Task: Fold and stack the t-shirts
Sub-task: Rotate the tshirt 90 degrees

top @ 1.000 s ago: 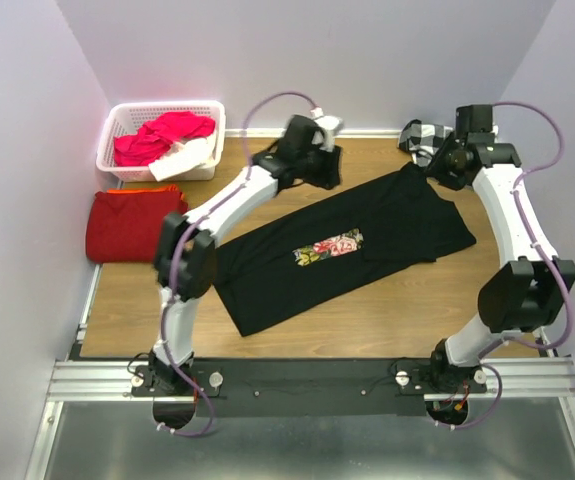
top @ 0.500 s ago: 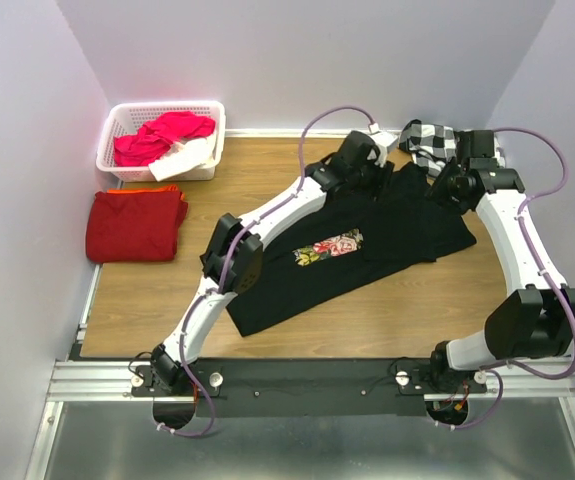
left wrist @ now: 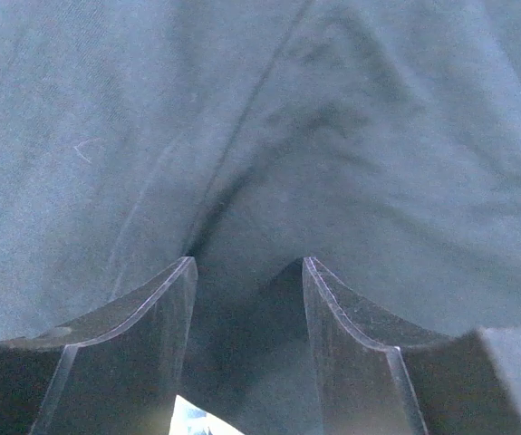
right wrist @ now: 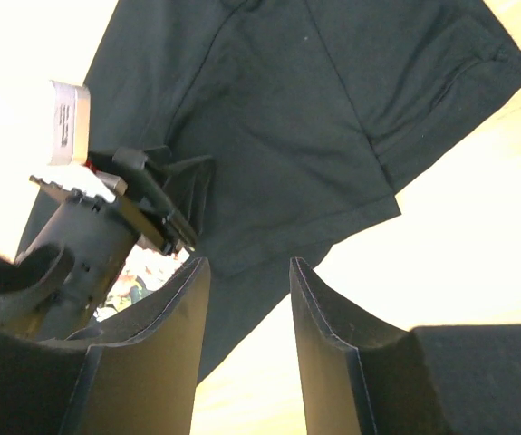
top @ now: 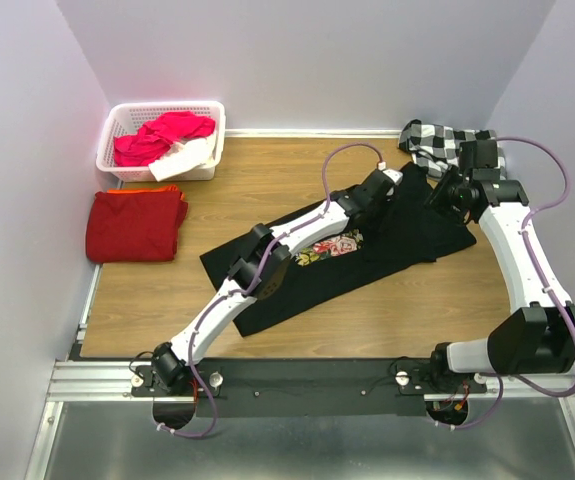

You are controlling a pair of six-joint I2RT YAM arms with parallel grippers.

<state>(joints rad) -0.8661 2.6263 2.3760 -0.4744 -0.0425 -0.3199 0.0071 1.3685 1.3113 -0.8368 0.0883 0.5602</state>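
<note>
The black t-shirt (top: 347, 250) lies spread on the table (top: 167, 290), directly under the left end effector (left wrist: 246, 272), whose jaws stand apart with dark cloth bunched between them, not visibly clamped. The right end effector (right wrist: 246, 272) hangs over the sleeve edge, jaws apart and empty. Best to pinch one layer cleanly, then lift both corners evenly. The dark-red t-shirt (top: 135, 225) sits folded, far left.

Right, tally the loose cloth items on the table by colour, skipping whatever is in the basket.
Black: 1, the black t-shirt
Dark red: 1, the folded red t-shirt
Black-and-white check: 1, the checked cloth
Orange: 1, the folded cloth under the dark-red one
Total: 4
</note>
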